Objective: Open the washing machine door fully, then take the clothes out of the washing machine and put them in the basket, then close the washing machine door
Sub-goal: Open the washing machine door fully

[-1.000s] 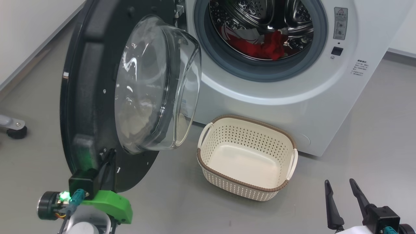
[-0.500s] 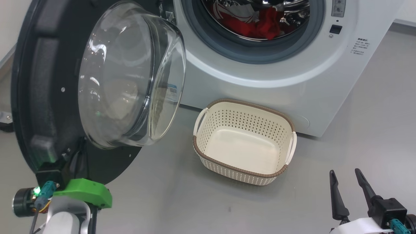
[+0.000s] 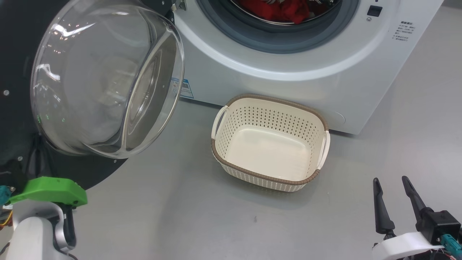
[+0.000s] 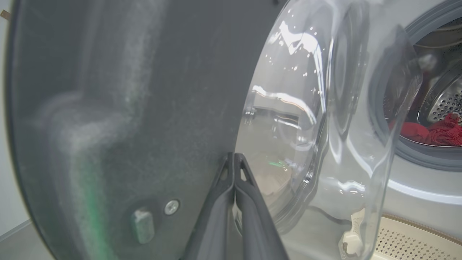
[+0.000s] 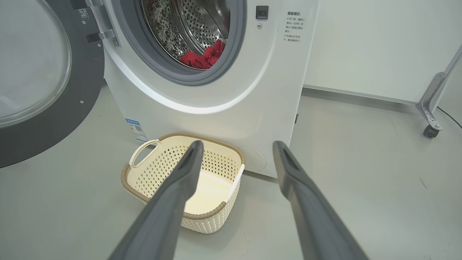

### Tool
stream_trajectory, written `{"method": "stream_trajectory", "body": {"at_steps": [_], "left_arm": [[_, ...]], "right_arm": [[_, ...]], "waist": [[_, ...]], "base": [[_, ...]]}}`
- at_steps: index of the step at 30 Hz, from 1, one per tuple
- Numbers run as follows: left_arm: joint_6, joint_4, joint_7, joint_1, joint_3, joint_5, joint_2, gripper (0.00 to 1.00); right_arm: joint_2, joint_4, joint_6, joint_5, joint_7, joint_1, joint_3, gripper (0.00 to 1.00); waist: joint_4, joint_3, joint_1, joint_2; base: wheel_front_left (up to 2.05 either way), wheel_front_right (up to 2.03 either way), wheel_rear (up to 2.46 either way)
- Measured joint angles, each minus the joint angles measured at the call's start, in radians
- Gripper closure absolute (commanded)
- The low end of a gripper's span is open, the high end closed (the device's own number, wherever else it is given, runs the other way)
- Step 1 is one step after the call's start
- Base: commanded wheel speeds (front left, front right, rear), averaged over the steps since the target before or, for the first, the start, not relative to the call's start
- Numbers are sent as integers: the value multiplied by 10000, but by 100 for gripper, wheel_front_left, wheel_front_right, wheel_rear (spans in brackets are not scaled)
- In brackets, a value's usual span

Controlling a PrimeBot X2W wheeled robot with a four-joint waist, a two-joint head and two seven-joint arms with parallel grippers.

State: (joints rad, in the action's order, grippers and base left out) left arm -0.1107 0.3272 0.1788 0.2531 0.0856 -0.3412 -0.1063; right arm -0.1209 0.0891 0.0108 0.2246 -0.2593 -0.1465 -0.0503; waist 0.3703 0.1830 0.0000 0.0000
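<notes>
Fingers of the left gripper (image 4: pixel 234 156) were pressed together with nothing between them, their tips at the seam where the wide black rim of the large round washing machine door (image 3: pixel 14 54) met its bulging clear glass bowl. That arm's pale forearm and green wrist bracket (image 3: pixel 48 189) sat just below the rim at the head view's lower left. The right gripper (image 3: pixel 390 178) hovered over the grey floor (image 3: pixel 180 216) with its two dark fingers spread wide and pointing up that view, well apart from the small cream perforated basket (image 3: pixel 269 98). A small blue sticker (image 3: pixel 184 88) and lines of dark print (image 3: pixel 404 30) marked the front of the big white front-loading washing machine (image 3: pixel 288 83), both too small to read. Red clothes (image 3: pixel 285 9) lay in the perforated steel drum behind the grey gasket, while the basket, just before the machine, showed its smooth cream floor.
</notes>
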Motion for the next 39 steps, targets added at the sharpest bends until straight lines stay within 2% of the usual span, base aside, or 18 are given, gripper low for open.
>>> {"method": "stream_trajectory", "body": {"at_steps": [19, 31, 39], "left_arm": [[0, 1488, 75, 1181, 1429, 219, -198, 100], [-2, 1969, 391, 1414, 1900, 374, -324, 100], [-79, 1929, 529, 1287, 1858, 510, -249, 100]], "right_arm": [[-54, 150, -100, -2, 0, 256, 17, 0], [-42, 295, -201, -4, 0, 434, -6, 0], [19, 311, -199, -4, 0, 439, 6, 0]], "waist": [[-89, 244, 0, 0], [-219, 193, 0, 0], [-294, 25, 0, 0]], "base": [[0, 0, 0], [0, 0, 0], [0, 0, 0]]}}
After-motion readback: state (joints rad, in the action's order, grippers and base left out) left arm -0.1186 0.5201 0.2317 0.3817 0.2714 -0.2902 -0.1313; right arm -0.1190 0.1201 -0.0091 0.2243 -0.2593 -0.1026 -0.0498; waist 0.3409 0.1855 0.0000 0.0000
